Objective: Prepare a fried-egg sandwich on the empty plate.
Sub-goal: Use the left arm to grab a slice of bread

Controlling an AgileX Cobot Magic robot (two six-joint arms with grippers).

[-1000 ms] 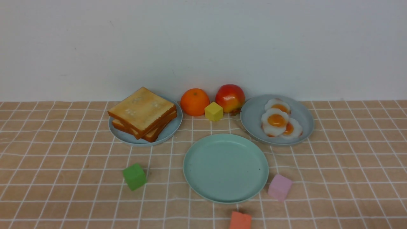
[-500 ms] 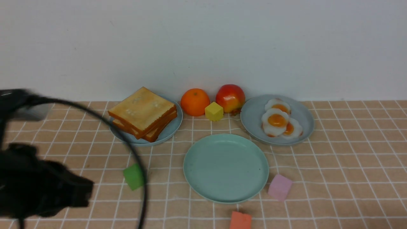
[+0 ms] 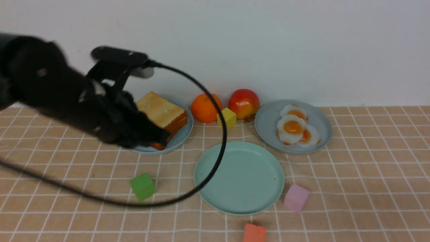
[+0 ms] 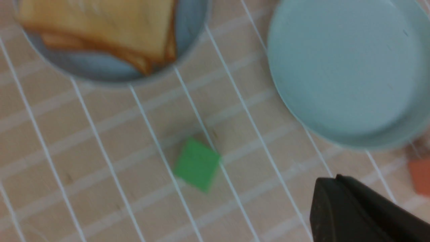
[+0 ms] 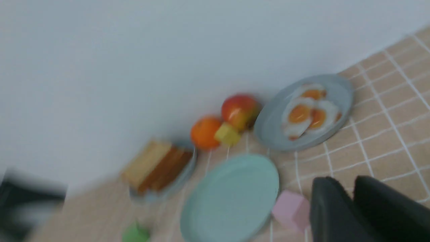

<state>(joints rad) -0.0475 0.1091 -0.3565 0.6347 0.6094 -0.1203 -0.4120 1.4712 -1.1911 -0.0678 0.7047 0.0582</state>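
Golden toast slices (image 3: 164, 112) are stacked on a blue-grey plate (image 3: 181, 134) at the back left; they also show as toast (image 4: 100, 23). Three white, orange-yolked eggs (image 3: 292, 127) lie on a second blue-grey plate (image 3: 268, 121) at the back right. Between them, nearer me, sits the bare mint-green empty plate (image 3: 238, 178). My left gripper (image 3: 163, 136) hangs in the air, shut on nothing, and covers the left of the toast stack in the front view. In its wrist view the left gripper (image 4: 327, 179) has its jaws pressed together. My right gripper (image 5: 349, 183), absent from the front view, shows a narrow empty gap above the cloth.
An orange (image 3: 203, 107), an apple (image 3: 243, 102) and a yellow cube (image 3: 229, 117) stand by the back wall. A green cube (image 3: 142, 186), a pink cube (image 3: 295, 197) and an orange-red cube (image 3: 254, 233) lie around the mint plate. The left arm's black cable (image 3: 220, 148) loops across it.
My left arm came in from the lower left and swung up in front of the toast plate. The plates, food and cubes stayed where they were.
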